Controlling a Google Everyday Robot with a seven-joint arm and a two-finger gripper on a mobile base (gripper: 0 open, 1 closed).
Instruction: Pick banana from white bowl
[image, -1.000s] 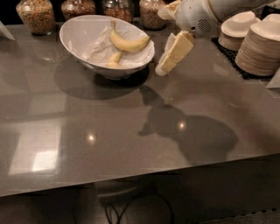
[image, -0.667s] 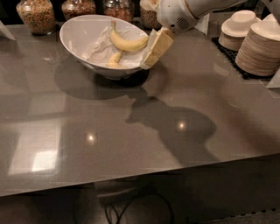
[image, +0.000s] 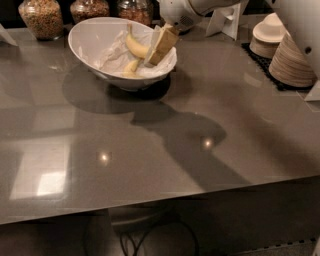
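You have the grey table (image: 200, 150) under everything. The white bowl (image: 82, 42) sits mostly to the left of the gripper (image: 161, 46), which dips over the bowl's right rim above the crumpled paper (image: 112, 55). The banana (image: 136, 47) lies in the bowl just left of the gripper. The gripper is parted.

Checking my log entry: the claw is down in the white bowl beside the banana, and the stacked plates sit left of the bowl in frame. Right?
No. The camera view shows the stacked plates right of the white bowl, not left. The claw is over the bowl's right rim, not down in the bowl.
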